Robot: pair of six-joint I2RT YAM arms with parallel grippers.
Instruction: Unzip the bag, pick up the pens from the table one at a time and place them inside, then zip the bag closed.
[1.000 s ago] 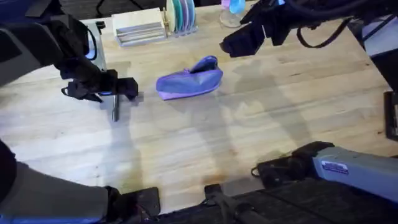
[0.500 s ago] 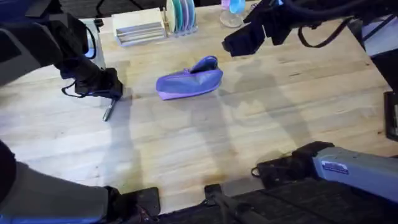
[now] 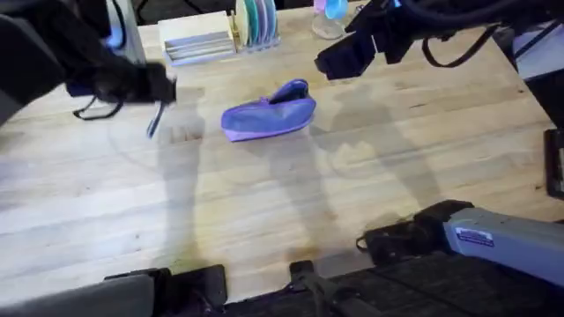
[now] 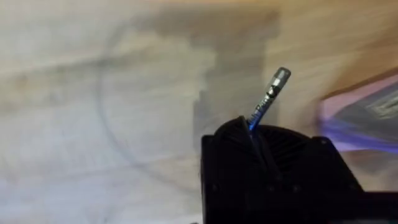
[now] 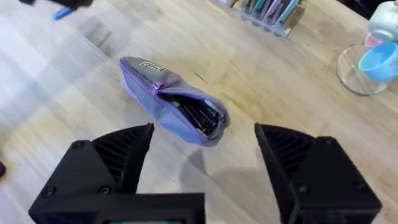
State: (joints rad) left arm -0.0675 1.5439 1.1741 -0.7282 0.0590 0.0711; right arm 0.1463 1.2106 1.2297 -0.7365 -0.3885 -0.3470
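Gripping a pen above the table, left hand, right hand wide over unzipped bag, rack behind.

**Left arm raised with a pen, right arm hanging open**

The left gripper sits at ten o'clock in the overhead view, lifted off the surface, fingers clamped on a pen that juts out beyond them. The right gripper hangs at one o'clock, its fingers spread wide apart, holding nothing.
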